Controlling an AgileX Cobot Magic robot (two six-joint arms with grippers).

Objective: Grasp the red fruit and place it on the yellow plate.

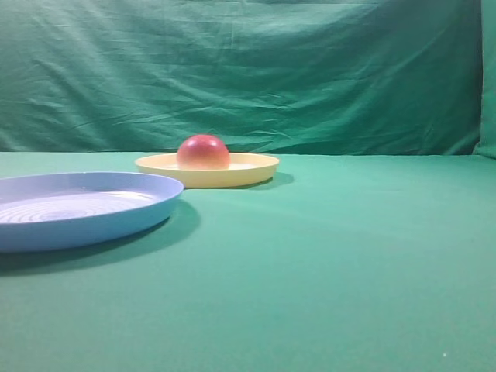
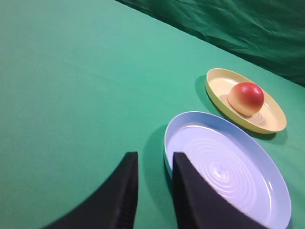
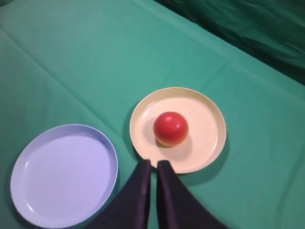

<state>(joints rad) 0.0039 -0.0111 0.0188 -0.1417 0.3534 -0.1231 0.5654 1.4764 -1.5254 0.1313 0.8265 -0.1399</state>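
Observation:
The red fruit (image 1: 203,152) rests dome-up inside the yellow plate (image 1: 252,172) at the back of the green table; the same fruit (image 3: 170,128) sits left of centre on the plate (image 3: 205,119) in the right wrist view. My right gripper (image 3: 153,163) hovers high above the plate's near rim, shut, its dark fingers nearly touching with nothing between them. My left gripper (image 2: 155,160) stands open and empty by the blue plate's near-left rim, well short of the fruit (image 2: 246,98) and the yellow plate (image 2: 274,125). Neither gripper shows in the exterior high view.
A larger light-blue plate (image 1: 116,217) with ringed grooves lies at the front left, close beside the yellow one; it also shows as a blue plate (image 3: 28,191) in the right wrist view and as a blue plate (image 2: 271,176) in the left. Green cloth backs the table.

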